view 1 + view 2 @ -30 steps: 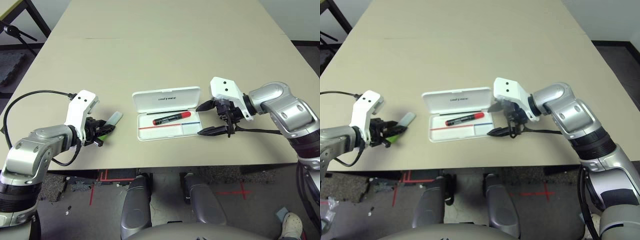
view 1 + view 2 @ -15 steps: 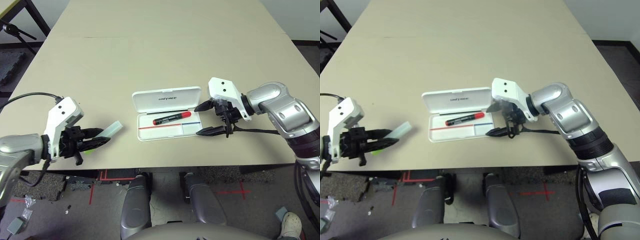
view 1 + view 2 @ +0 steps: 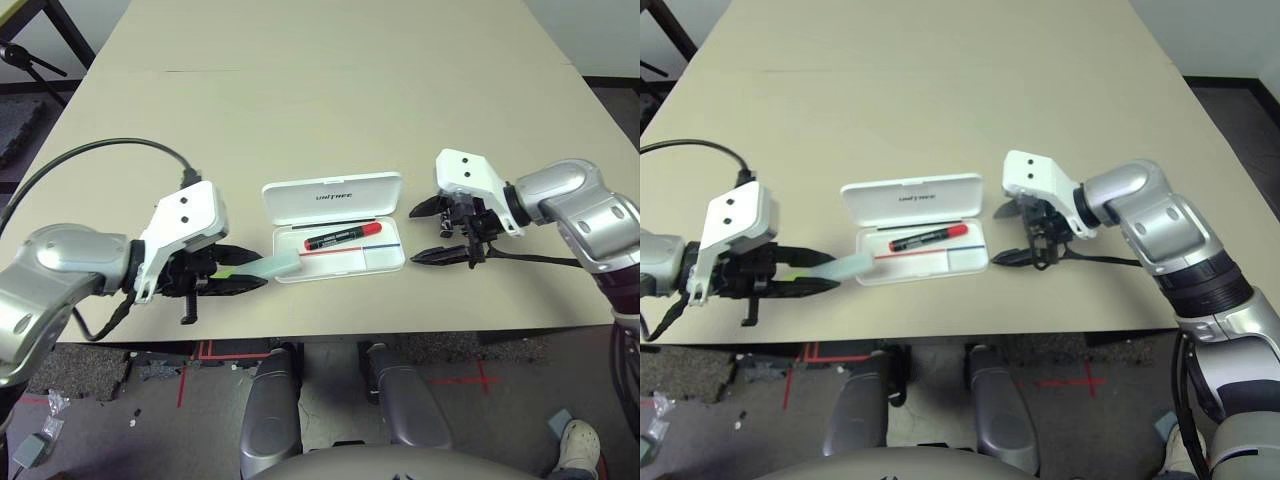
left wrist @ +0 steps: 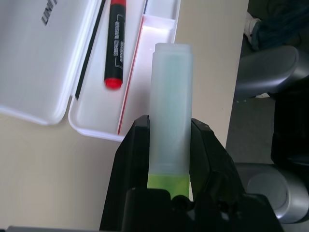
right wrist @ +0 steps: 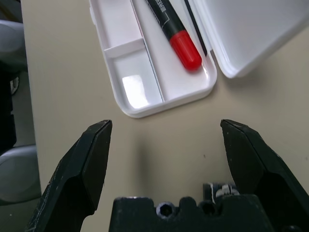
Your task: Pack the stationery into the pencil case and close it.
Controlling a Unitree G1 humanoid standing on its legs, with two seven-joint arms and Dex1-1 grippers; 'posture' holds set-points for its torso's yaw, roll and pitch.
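Observation:
The white pencil case (image 3: 333,199) lies open near the table's front edge, its lid folded back. A black marker with a red cap (image 3: 345,236) lies in its tray (image 5: 136,93). My left gripper (image 3: 243,279) is shut on the light-green highlighter (image 4: 170,106), low over the table just left of the case. The pale cap (image 3: 277,266) points right and its tip reaches the tray's front left corner. My right gripper (image 3: 428,231) stands open just right of the case, with nothing between its fingers (image 5: 91,162).
A thin black stick (image 3: 335,222) lies along the tray's back wall beside the marker. The table's front edge (image 3: 400,330) runs close below both grippers. A black cable (image 3: 95,155) loops from my left arm. Wide bare tabletop (image 3: 330,90) stretches behind the case.
My left arm has swung right from the table's left side with the highlighter, bringing its cap to the case's corner. The right gripper has drawn back a little to the right, still open.

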